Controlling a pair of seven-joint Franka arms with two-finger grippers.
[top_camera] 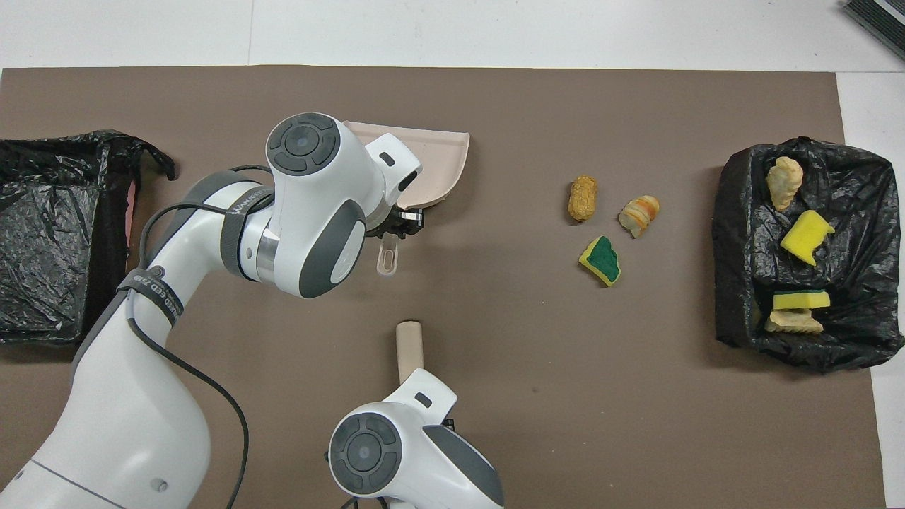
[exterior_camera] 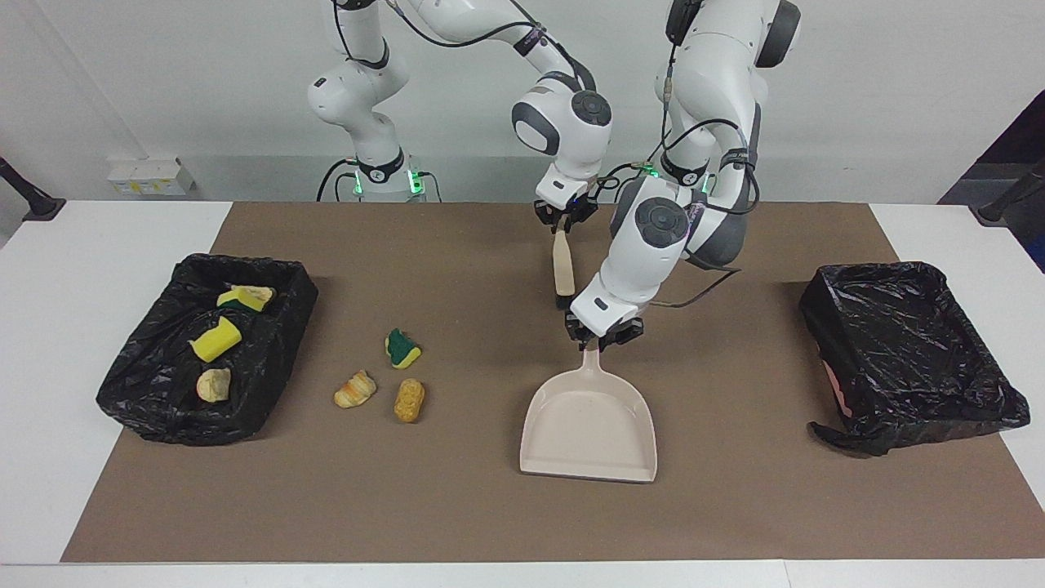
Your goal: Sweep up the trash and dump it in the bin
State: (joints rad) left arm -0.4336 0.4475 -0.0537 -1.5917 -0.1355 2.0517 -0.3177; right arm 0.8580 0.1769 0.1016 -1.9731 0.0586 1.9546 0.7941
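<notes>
Three scraps of trash lie on the brown mat: a green-and-yellow sponge piece (exterior_camera: 402, 349) (top_camera: 601, 260) and two golden pastry pieces (exterior_camera: 355, 389) (exterior_camera: 409, 399). My left gripper (exterior_camera: 602, 336) (top_camera: 397, 225) is shut on the handle of the beige dustpan (exterior_camera: 589, 425) (top_camera: 438, 159), which is held over the mat. My right gripper (exterior_camera: 562, 224) is shut on the end of the beige brush (exterior_camera: 562, 265) (top_camera: 410, 343) nearer to the robots. In the overhead view that arm's wrist hides the right gripper.
A black-lined bin (exterior_camera: 245, 265) (top_camera: 735, 212) at the right arm's end of the table holds several sponge and pastry scraps. Another black-lined bin (exterior_camera: 898, 273) (top_camera: 42, 233) stands at the left arm's end. White table borders the mat.
</notes>
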